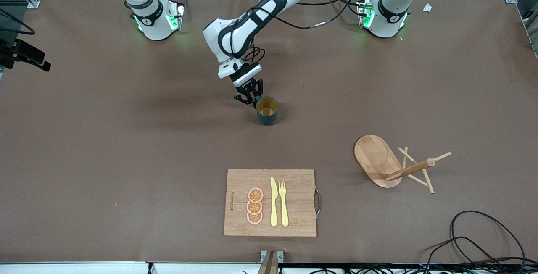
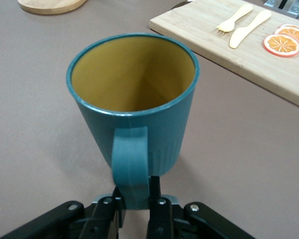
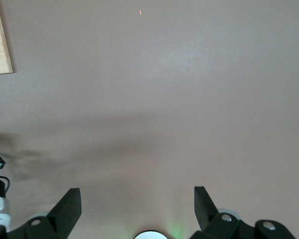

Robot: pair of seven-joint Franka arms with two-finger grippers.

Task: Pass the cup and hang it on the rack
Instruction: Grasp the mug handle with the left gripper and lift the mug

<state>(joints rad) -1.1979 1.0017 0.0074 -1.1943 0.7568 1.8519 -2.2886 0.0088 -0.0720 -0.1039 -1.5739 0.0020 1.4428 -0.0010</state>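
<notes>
Left pincer (image 2: 134, 206) pinching the handle of the cup (image 1: 267, 110): light, rigid, smooth. Right pincer (image 3: 137, 206) spread, waiting over bare tabletop (image 3: 189, 74).

Brown table (image 1: 126, 139), matte covering. Directly on it: teal cup (image 1: 267, 111) upright near the middle; bamboo cutting board (image 1: 294, 219) nearer the front camera than the cup, metal handle on the edge toward the left arm's end; wooden rack (image 1: 378, 160) toward the left arm's end, standing upright, oval base flat on the table, post and pegs rising above it. Black cables (image 1: 483, 240) on the near corner at the left arm's end. Small white scrap (image 1: 427, 7) beside the left arm's base. Both arm bases stand on the table's edge farthest from the front camera.
</notes>
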